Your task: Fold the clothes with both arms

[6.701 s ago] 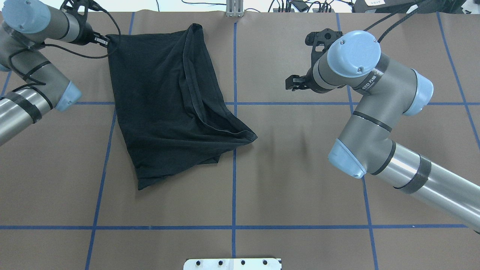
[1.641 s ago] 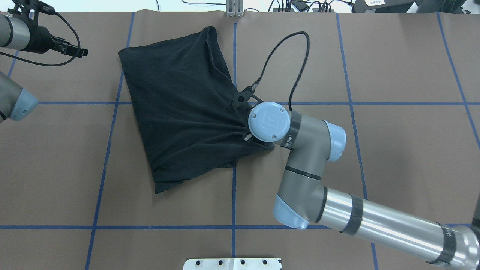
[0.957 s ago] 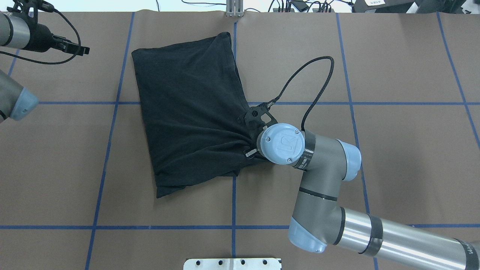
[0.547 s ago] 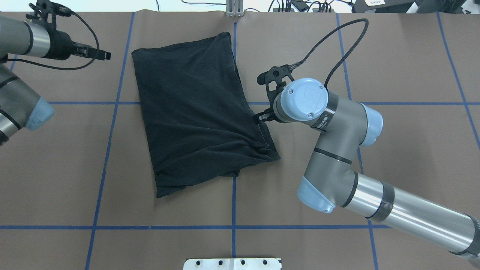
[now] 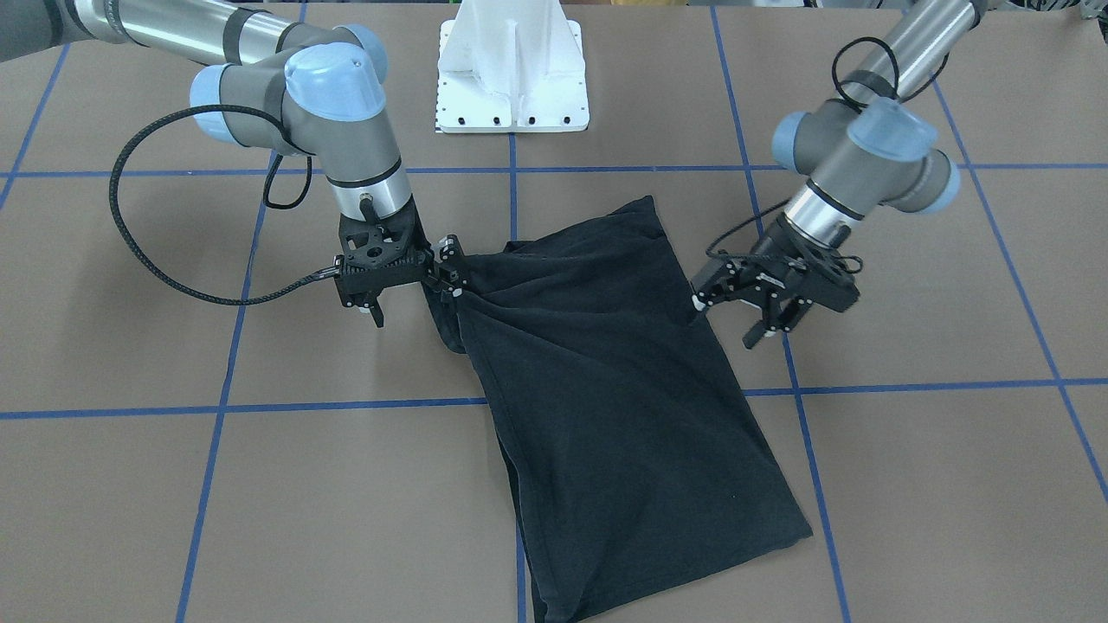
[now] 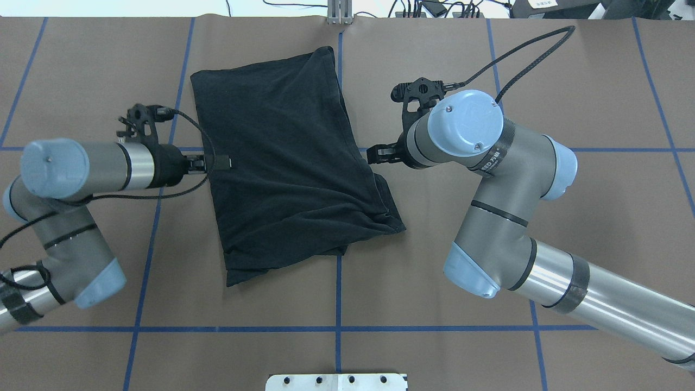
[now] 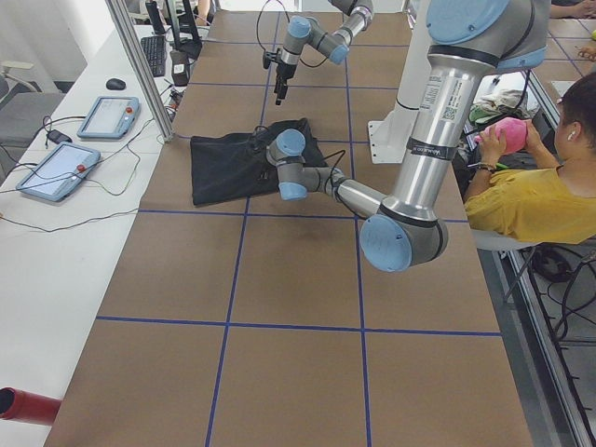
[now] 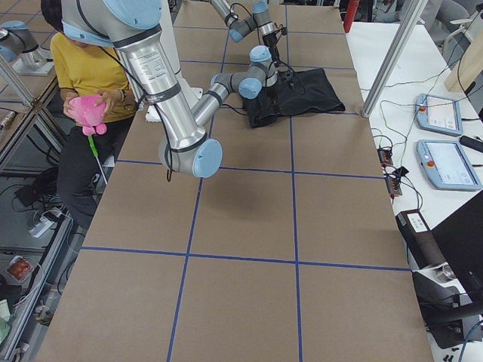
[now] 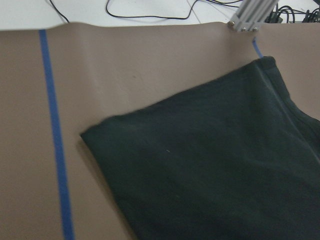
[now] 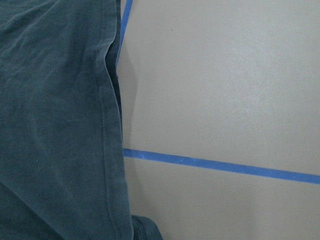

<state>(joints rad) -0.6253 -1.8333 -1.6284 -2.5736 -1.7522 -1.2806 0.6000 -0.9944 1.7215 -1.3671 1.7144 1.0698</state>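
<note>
Shirt: black T-shirt [image 6: 282,163] lies flat on the worktop [image 6: 597,81], toward the far edge, just left of the centre tape line; no graphic showing.
Left claw: left gripper [image 6: 222,162] has jaws apart at the shirt's left edge, holding nothing.
Right claw: right gripper [image 5: 447,272] jaws look apart, tips at the right edge, no clear pinch.
Done: looks folded to a rough oblong, a sleeve sticking out.
Left: near-right corner is bunched; probably needs smoothing plus another fold.
Around: white base mount [image 5: 511,69] at the near edge; right arm's cable loop [image 5: 112,212]; seated person [image 8: 90,68] off the worktop.
In the way: mostly that bunched corner.
</note>
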